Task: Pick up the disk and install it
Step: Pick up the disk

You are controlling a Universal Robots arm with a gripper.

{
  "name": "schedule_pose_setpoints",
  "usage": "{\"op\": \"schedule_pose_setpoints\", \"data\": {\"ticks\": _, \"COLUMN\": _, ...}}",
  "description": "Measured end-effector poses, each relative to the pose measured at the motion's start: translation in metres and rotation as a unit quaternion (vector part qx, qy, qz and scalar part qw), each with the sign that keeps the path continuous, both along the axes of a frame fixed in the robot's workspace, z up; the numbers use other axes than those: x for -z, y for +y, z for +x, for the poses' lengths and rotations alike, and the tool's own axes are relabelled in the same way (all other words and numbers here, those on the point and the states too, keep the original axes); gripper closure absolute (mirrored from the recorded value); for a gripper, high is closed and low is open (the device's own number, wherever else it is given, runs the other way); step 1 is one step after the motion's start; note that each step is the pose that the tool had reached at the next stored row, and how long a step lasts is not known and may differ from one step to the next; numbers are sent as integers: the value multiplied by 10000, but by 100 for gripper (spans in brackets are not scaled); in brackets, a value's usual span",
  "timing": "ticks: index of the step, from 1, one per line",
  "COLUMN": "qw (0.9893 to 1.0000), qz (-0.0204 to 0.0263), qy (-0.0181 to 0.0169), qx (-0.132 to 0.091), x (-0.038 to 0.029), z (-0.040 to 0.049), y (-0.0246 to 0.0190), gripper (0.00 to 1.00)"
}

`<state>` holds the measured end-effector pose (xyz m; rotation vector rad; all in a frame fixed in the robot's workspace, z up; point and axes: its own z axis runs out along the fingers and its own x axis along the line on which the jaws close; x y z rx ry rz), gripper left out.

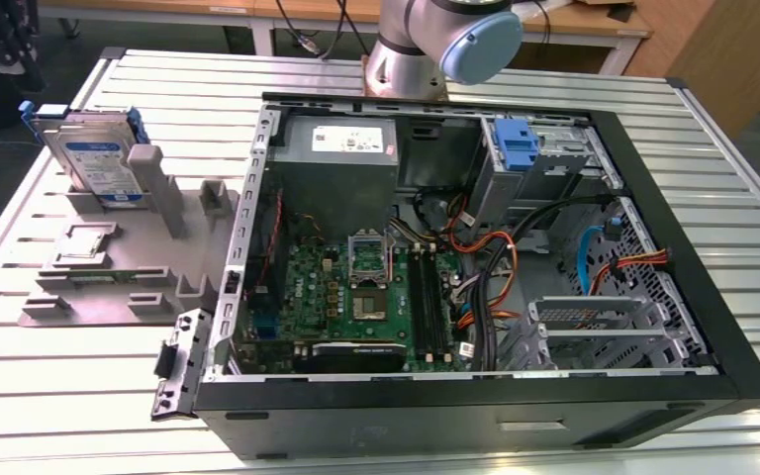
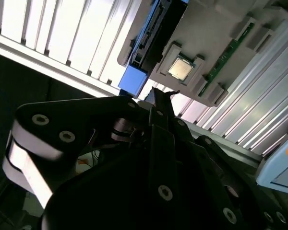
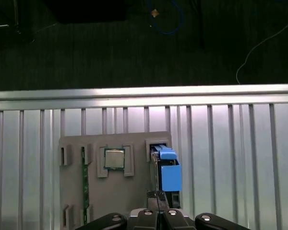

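The exterior view takes in the whole open computer case (image 1: 486,421) lying on its side, and the arm's base (image 1: 439,45) behind it; both wrist views look past the gripper (image 3: 157,195) down at a grey holder (image 3: 110,191) instead. The gripper's fingertips are pressed together with nothing between them; it hangs over the holder, close to the disk (image 3: 169,175) but apart from it. The disk stands on edge in a slot of the holder, at the exterior view's left, well apart from the case; the exterior view shows its white-and-blue label, the wrist views its thin edge and blue rail. The holder also carries a square processor chip (image 3: 114,158) in a recess and a green circuit strip (image 3: 85,184) in a groove. Inside the case sit a motherboard (image 1: 353,287), a power supply (image 1: 333,148), bundled cables (image 1: 486,247) and a blue bracket (image 1: 519,139) in the drive bay. Everything rests on a slatted metal table (image 1: 63,386); dark floor (image 3: 110,48) lies beyond its edge.
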<state>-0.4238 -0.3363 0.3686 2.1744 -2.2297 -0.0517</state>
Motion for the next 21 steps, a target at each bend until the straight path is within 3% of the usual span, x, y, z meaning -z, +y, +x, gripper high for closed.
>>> {"op": "schedule_pose_setpoints", "data": {"ticks": 3, "qw": 9996, "qz": 0, "qy": 0, "qx": -275, "x": 1, "z": 0, "y": 0, "gripper": 90}}
{"op": "schedule_pose_setpoints", "data": {"ticks": 10, "qw": 9984, "qz": 5, "qy": -1, "qx": -560, "x": 29, "z": -2, "y": 0, "gripper": 90}}
{"op": "schedule_pose_setpoints", "data": {"ticks": 12, "qw": 9984, "qz": 12, "qy": -11, "qx": -565, "x": 40, "z": -22, "y": 1, "gripper": 90}}
{"op": "schedule_pose_setpoints", "data": {"ticks": 17, "qw": 9986, "qz": 14, "qy": -110, "qx": -508, "x": 64, "z": -95, "y": 2, "gripper": 90}}
{"op": "schedule_pose_setpoints", "data": {"ticks": 21, "qw": 9993, "qz": 17, "qy": -118, "qx": -368, "x": 80, "z": -91, "y": 4, "gripper": 90}}
